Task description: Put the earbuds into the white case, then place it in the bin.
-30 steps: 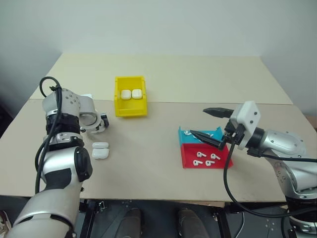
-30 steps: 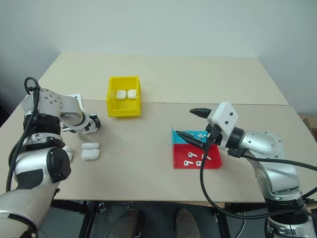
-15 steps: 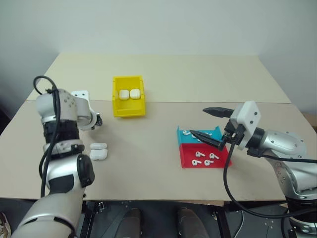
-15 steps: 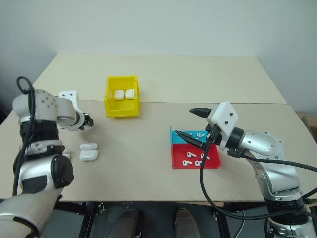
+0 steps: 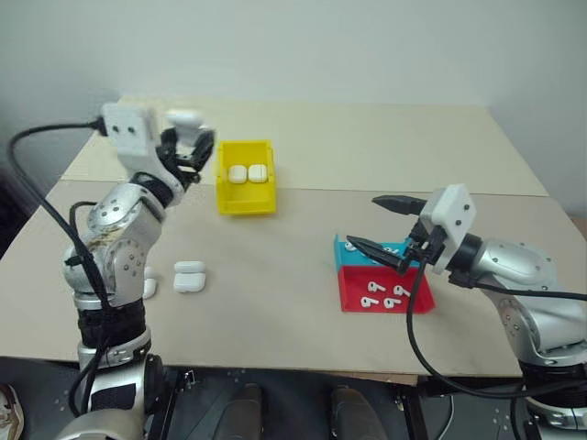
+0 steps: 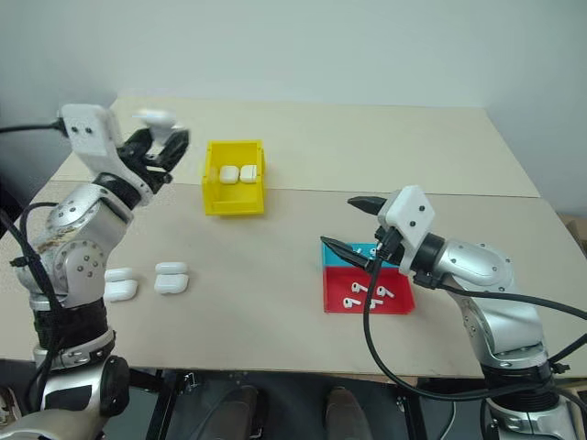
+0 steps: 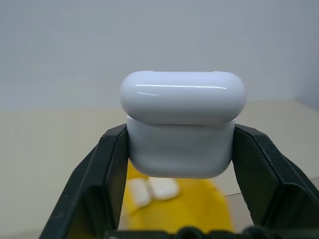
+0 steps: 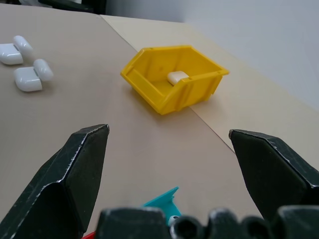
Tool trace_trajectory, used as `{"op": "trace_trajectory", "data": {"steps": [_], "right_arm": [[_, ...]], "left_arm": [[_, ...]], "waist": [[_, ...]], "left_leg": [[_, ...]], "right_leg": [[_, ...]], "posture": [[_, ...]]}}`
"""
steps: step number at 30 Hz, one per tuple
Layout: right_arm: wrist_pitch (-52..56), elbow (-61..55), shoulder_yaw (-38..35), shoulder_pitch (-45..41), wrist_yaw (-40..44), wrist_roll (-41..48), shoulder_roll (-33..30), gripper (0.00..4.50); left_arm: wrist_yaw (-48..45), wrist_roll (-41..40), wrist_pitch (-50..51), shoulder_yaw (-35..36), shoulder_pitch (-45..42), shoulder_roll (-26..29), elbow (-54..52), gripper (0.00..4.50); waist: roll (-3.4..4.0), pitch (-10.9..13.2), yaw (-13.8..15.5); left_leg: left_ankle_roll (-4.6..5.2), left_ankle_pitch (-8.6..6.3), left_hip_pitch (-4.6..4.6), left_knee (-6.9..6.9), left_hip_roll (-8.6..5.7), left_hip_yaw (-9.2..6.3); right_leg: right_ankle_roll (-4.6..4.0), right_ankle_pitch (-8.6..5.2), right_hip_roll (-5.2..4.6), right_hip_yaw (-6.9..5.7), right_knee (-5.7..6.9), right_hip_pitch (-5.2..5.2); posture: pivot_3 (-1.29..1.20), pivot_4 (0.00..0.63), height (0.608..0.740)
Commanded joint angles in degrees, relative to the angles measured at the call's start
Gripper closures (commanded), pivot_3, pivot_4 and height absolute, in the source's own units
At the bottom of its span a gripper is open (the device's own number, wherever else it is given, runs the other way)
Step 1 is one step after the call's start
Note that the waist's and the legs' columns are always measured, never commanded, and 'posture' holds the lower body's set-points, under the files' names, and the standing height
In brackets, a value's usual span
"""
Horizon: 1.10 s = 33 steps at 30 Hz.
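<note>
Left claw (image 7: 179, 149) lifted with white case (image 7: 182, 130), unmarked, near bin (image 5: 246, 178)

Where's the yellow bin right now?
The yellow bin sits on the table's far left-center, two white cases inside, just right of the raised left gripper.

A pale beige table (image 5: 303, 293) is seen, made up of two tops set end to end, with a seam running across it from side to side. A plain light wall (image 5: 348, 46) is seen behind the far edge. On the near top, toward the right, a shallow tray (image 5: 353, 291) is set, its near part red and its far part blue. Black frame parts (image 5: 183, 380) are visible under the near edge of the table. At the far left edge, a dark shape is seen, which cannot be made out.
</note>
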Motion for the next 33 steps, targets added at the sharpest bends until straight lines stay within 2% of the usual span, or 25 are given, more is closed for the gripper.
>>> {"op": "trace_trajectory", "data": {"steps": [1,4,7,12,14,16,19,23,26,29,33], "right_arm": [[-1.66,-1.07,-1.38,-0.67,-1.14,-0.22,0.53,0.00],[-2.52,-1.13,-2.31,0.25,-1.01,-0.48,0.24,0.00],[-3.54,-1.68,-3.37,1.56,0.22,-0.40,-1.07,0.00],[-4.28,-1.94,-5.93,5.12,5.15,0.59,-5.94,0.00],[-3.55,-1.93,-7.40,6.50,6.74,1.41,-7.79,0.00],[-2.10,-2.50,-8.85,7.58,9.23,2.45,-10.72,0.00],[-0.52,-3.48,-9.65,8.41,12.67,3.09,-15.58,0.00],[4.85,-3.96,-8.20,5.62,11.40,3.71,-18.30,0.00],[12.98,-4.88,-2.89,-0.12,9.64,1.88,-20.80,0.00],[19.10,-5.68,5.55,-7.18,11.63,-0.79,-24.52,0.00],[18.98,-5.88,12.84,-11.77,17.17,-3.21,-27.86,0.00]], "left_arm": [[-11.55,-1.20,-7.48,-3.00,-1.63,1.15,1.92,1.72],[-21.60,-3.79,-10.45,-4.02,-2.02,2.79,2.91,1.72],[-34.56,-6.46,-11.48,-4.50,-2.16,7.78,5.39,1.72],[-48.90,-9.86,-10.46,-6.05,-2.57,12.68,9.23,1.72],[-52.09,-10.97,-11.26,-6.47,-1.63,12.38,8.75,1.72],[-53.54,-11.76,-12.74,-6.79,-1.04,10.42,8.67,1.72],[-51.04,-14.52,-12.96,-6.82,-1.27,3.65,8.28,1.72],[-49.94,-16.68,-12.81,-7.24,-0.88,-1.82,6.50,1.72],[-49.81,-17.55,-12.02,-7.81,-0.21,-3.48,5.95,1.72],[-49.82,-16.61,-13.12,-8.43,2.84,-3.57,4.46,1.72],[-48.02,-15.47,-14.13,-7.90,5.40,-2.80,2.49,1.72]], "waist": [[0.00,0.00,-0.17],[0.00,0.00,-0.63],[0.00,0.00,-1.15],[0.00,0.00,-0.97],[0.00,0.00,-0.85],[0.01,0.00,-0.66],[0.01,0.00,-0.49],[0.01,0.00,-0.95],[0.03,-0.01,-1.63],[0.10,-0.05,-2.00],[0.10,-0.05,-1.80]], "left_leg": [[0.01,0.00,0.01,0.00,0.01,0.06],[0.02,0.01,0.02,0.05,0.02,0.07],[0.05,0.00,0.01,0.04,0.06,0.08],[0.07,-0.01,0.04,0.07,0.07,0.09],[0.08,-0.01,0.03,0.09,0.07,0.10],[0.09,-0.02,0.03,0.10,0.08,0.09],[0.11,-0.02,0.00,0.17,0.08,0.08],[0.13,-0.03,0.00,0.20,0.09,0.05],[0.13,-0.03,0.08,0.16,0.14,0.07],[0.14,-0.03,0.16,0.13,0.14,0.07],[0.15,-0.04,0.08,0.13,0.15,0.05]], "right_leg": [[0.00,0.00,0.01,0.00,0.01,0.00],[0.00,0.00,0.06,0.00,0.04,0.02],[0.01,-0.02,0.11,0.00,0.03,0.00],[0.02,-0.05,0.13,0.00,0.04,0.05],[0.03,-0.06,0.12,0.00,0.03,0.06],[0.05,-0.07,0.12,-0.01,0.03,0.07],[0.06,-0.08,0.11,-0.04,0.01,0.11],[0.06,-0.08,0.13,-0.05,0.04,0.12],[0.04,-0.07,0.20,0.06,0.09,0.10],[0.02,-0.08,0.19,0.09,0.12,0.12],[0.02,-0.09,0.18,0.04,0.07,0.07]], "posture": [[0.00,0.150,0.740],[0.00,0.150,0.740],[0.00,0.150,0.740],[0.00,0.150,0.740],[0.00,0.150,0.740],[0.00,0.150,0.740],[0.00,0.150,0.740],[0.00,0.150,0.740],[0.00,0.150,0.740],[0.00,0.150,0.740],[0.00,0.150,0.740]]}}
